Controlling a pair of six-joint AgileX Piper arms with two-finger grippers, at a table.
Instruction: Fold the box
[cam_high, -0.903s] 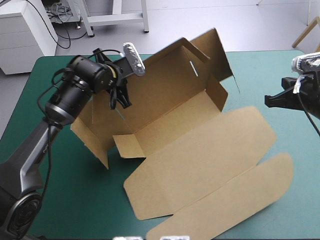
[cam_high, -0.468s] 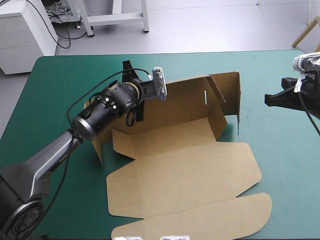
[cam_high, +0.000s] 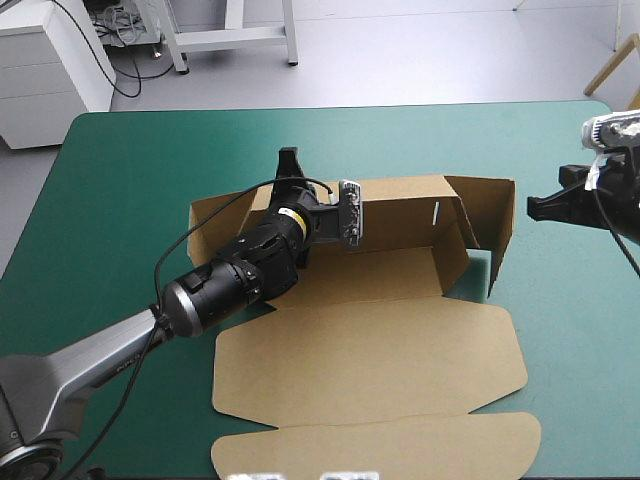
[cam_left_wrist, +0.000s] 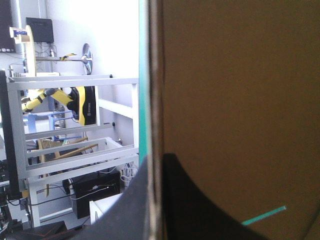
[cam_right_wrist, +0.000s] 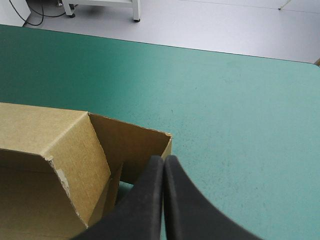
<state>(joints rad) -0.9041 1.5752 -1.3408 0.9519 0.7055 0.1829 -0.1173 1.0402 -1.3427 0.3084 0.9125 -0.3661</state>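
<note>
Left tool (cam_high: 291, 172) is clamped on the box (cam_high: 400, 350), on the top edge of the back wall toward that wall's left end. The board is pinched between its black fingers (cam_left_wrist: 200, 215).

The box sits mid-tabletop (cam_high: 130, 160). Back wall and right end wall are up, floor and lid lie flat on the near side, and the lid's outer flap almost reaches the near edge.

Right tool (cam_high: 543, 206) is closed on nothing, tips meeting in a point. It hangs just beside the right end wall with a small gap, not touching.

Free room: a bare teal-green strip runs from behind the left tool to the far edge, and there is more bare tabletop beyond the right tool.

Left wrist view: the wall edge runs straight ahead out of the left tool (cam_left_wrist: 156, 162), and the box (cam_left_wrist: 240, 100) face fills one side. A thin slot in it shows teal-green.

Right wrist view: the box (cam_right_wrist: 50, 135) corner sits just ahead of and beside the right tool (cam_right_wrist: 163, 165), with bare tabletop (cam_right_wrist: 225, 100) past it. It also shows a pale tear on a flap corner, too small to make out in the high view.
</note>
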